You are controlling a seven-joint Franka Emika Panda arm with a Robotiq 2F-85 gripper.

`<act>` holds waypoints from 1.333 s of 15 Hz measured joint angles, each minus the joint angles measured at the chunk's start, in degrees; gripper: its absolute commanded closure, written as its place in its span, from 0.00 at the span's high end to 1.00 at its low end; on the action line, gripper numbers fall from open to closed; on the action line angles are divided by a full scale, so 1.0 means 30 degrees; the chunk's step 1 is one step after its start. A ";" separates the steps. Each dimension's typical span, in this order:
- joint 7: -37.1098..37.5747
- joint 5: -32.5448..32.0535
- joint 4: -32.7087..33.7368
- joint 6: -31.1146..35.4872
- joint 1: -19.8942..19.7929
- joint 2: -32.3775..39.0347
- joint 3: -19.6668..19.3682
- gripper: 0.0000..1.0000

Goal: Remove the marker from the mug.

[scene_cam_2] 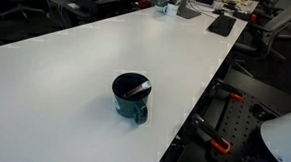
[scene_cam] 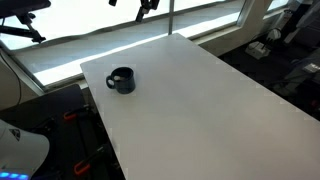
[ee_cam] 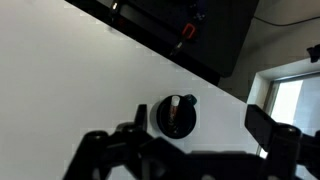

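The thin brownish-red marker (ee_cam: 178,105) leans inside the small dark navy round mug (ee_cam: 177,118) on the white tabletop (ee_cam: 70,90). My gripper (ee_cam: 198,127) hangs well above it, jaws spread wide, with the mug between them and closer to one side.

Of the marker (scene_cam_2: 138,89) I see the white-and-red end and the body, leaning inside the mug (scene_cam_2: 127,104).
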 measured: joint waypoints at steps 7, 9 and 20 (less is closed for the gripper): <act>-0.0058 -0.0161 0.0574 -0.1361 -0.0028 0.1126 0.0448 1.00; -0.0057 -0.0164 0.0571 -0.1361 -0.0044 0.1182 0.0449 1.00; 0.0158 -0.0751 0.1725 -0.1313 0.0144 0.6969 0.1318 1.00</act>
